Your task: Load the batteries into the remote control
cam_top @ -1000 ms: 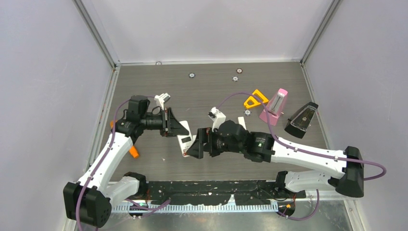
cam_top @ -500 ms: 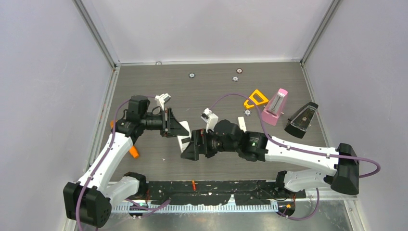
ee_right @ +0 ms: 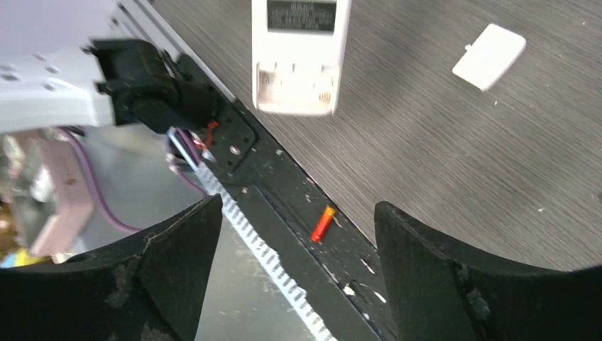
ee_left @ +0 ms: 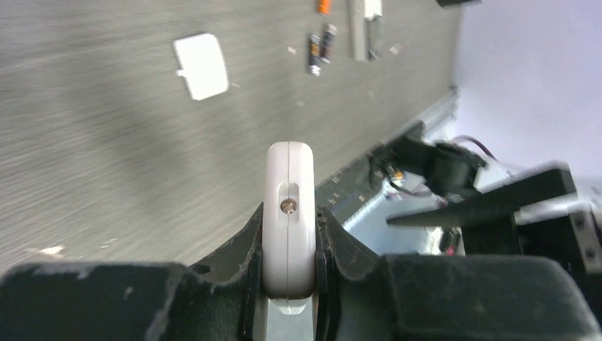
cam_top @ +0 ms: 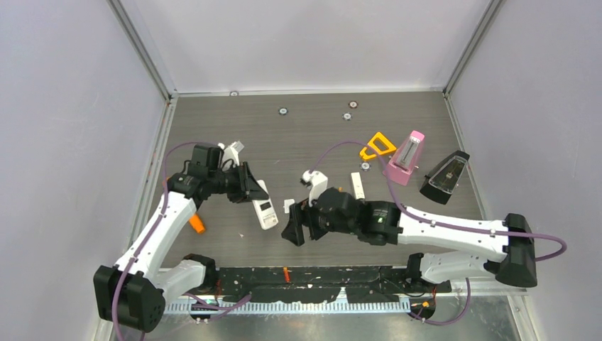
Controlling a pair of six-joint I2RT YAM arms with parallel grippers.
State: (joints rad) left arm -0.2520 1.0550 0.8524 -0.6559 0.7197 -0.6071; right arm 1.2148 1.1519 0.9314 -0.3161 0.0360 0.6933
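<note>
My left gripper (cam_top: 246, 187) is shut on the white remote (cam_top: 265, 211), gripping its sides (ee_left: 289, 213). The remote's open battery bay (ee_right: 297, 87) is empty. The white battery cover (cam_top: 289, 206) lies loose on the table beside it. My right gripper (cam_top: 301, 230) is open and empty, over the table's near edge. One orange-red battery (ee_right: 323, 224) lies on the black base strip (cam_top: 286, 273) below it. Two dark batteries (ee_left: 319, 50) and another orange-red one (ee_left: 323, 6) lie far off beside a white bar (ee_left: 368, 25).
A big orange cone-ended stick (cam_top: 196, 225) lies under the left arm. A yellow triangle (cam_top: 376, 146), a pink metronome (cam_top: 406, 158) and a black metronome (cam_top: 444, 177) stand at the back right. Round floor fittings (cam_top: 282, 111) dot the far table.
My left gripper has turned the remote and lowered it. My right gripper has come down a little and closed slightly. An orange-red battery has appeared on the black base strip.
</note>
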